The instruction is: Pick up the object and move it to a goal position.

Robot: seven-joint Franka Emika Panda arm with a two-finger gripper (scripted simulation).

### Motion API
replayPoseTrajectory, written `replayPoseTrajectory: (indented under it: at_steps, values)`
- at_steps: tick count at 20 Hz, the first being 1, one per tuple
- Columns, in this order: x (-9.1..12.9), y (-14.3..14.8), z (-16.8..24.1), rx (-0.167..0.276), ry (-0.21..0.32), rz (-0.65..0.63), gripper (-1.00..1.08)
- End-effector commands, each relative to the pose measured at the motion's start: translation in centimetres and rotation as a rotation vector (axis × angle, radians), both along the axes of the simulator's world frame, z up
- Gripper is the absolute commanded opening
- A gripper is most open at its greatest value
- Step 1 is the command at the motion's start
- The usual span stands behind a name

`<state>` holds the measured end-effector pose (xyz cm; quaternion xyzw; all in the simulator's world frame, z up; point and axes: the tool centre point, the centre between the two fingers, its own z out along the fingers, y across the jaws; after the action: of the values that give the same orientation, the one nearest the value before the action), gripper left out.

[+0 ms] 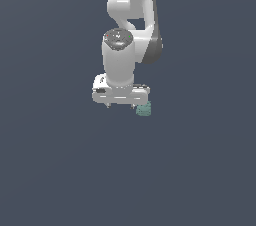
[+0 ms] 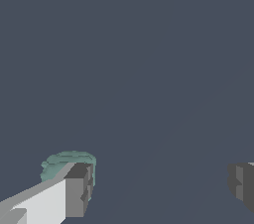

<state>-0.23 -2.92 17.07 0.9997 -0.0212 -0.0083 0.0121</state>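
Teal-green object [image 1: 144,110]: a small blocky lump with a ribbed, bumpy skin and a matte look, narrower than the white gripper body above it. In the wrist view the object [image 2: 65,163] shows a rounded, layered top edge, partly hidden behind one finger.

Arm [image 1: 131,25]: smooth, glossy white shells with dark grey joint bands, reaching in from the top edge of the exterior view and bending so that the wrist points straight down. Gripper [image 1: 121,105]: a wide, flat white bar carried level, with short fingers hanging below it.

Fingers [image 2: 78,190]: white shanks ending in grey, faceted pads. They stand wide apart, with open space between them and nothing held. The second finger [image 2: 242,184] is well apart from the first.

Position of the object: it sits outside the gap between the fingers, just beside and behind the finger on the exterior view's right, at the end of the gripper bar. Whether it touches that finger cannot be told.

Surface [image 1: 60,170]: a uniform, featureless dark slate-blue plane surrounding the object.
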Motion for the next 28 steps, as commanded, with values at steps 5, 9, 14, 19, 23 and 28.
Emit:
replayPoseTrajectory:
  at_steps: [5,9,14,19,23,28]
  values:
    - [-1.2,2.5,-1.7,0.004,-0.004,-0.008,1.0]
    - [-2.8,5.0,-3.4,0.009,-0.008,-0.017,1.0]
    - [-5.4,8.4,-5.8,0.016,-0.013,-0.031,1.0]
    - [-7.4,10.5,-7.3,0.021,-0.016,-0.041,1.0]
    - [-8.3,11.3,-7.9,0.023,-0.017,-0.045,1.0]
    - [-8.4,11.4,-8.0,0.023,-0.017,-0.044,1.0]
